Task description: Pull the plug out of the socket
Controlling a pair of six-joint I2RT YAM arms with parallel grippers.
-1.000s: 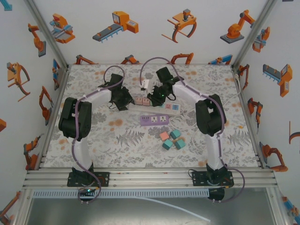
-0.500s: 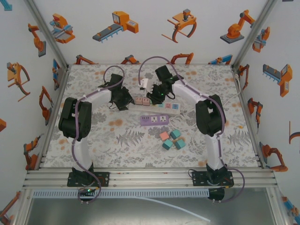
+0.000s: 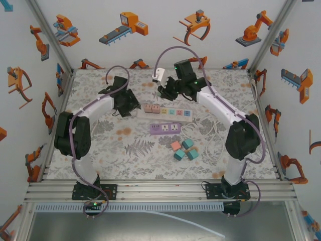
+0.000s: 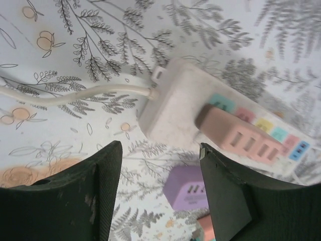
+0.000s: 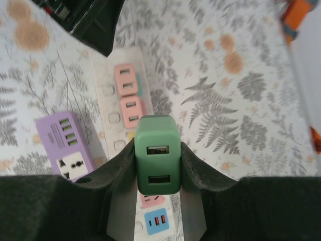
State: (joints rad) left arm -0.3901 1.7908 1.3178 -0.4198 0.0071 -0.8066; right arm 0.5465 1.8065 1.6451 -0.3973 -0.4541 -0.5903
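Table: flower-patterned tabletop (image 3: 100, 150) is carrying everything.
Strip: long white plastic power strip (image 3: 175, 115) is lying mid-table, with two pink adapters (image 5: 131, 111) sitting in its sockets.
Second strip: short purple plastic socket block (image 3: 165, 129) is lying just beside it, on the near side.
Left gripper (image 4: 160, 193): fingers are standing spread over the strip's cord end, gripping nothing.
Right gripper (image 5: 157, 168): is pinching the plug.
Plug: green boxy plastic plug (image 5: 157, 150) is hanging above the white strip, clear of its sockets.

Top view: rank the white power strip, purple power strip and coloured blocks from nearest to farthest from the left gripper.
1. white power strip, its end just right of the left gripper.
2. purple power strip, further right, toward the bases.
3. coloured blocks, farthest, lower right.
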